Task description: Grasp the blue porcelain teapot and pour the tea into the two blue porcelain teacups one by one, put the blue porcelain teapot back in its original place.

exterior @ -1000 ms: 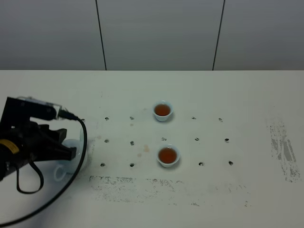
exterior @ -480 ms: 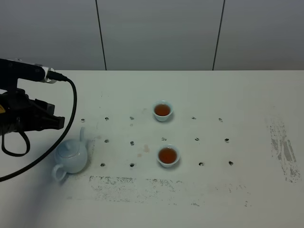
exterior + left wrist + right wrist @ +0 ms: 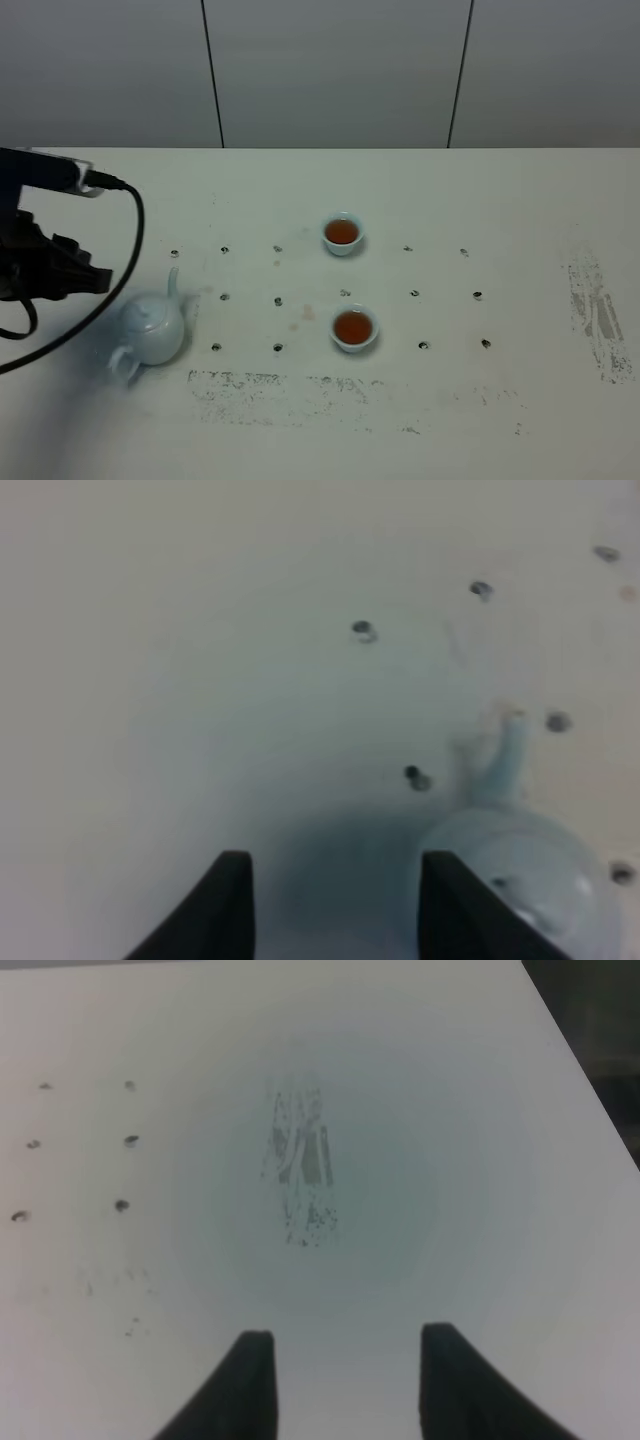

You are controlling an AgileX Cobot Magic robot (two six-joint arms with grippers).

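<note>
You had the teapot (image 3: 152, 331) standing upright on the table (image 3: 520, 200), near its left side, spout pointing away toward the wall. Your left fingers (image 3: 330, 905) were apart and held nothing, with the teapot just beside them. Your right fingers (image 3: 340, 1380) were apart too, over bare table with a scuffed patch (image 3: 300, 1175). The two cups (image 3: 342, 234) (image 3: 353, 328) sat in the middle, both holding brown tea.

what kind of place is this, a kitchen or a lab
Most likely a robot lab bench, not a kitchen: a bare white table dotted with rows of small marks, plain grey wall panels behind, and a cabled robot arm.
</note>
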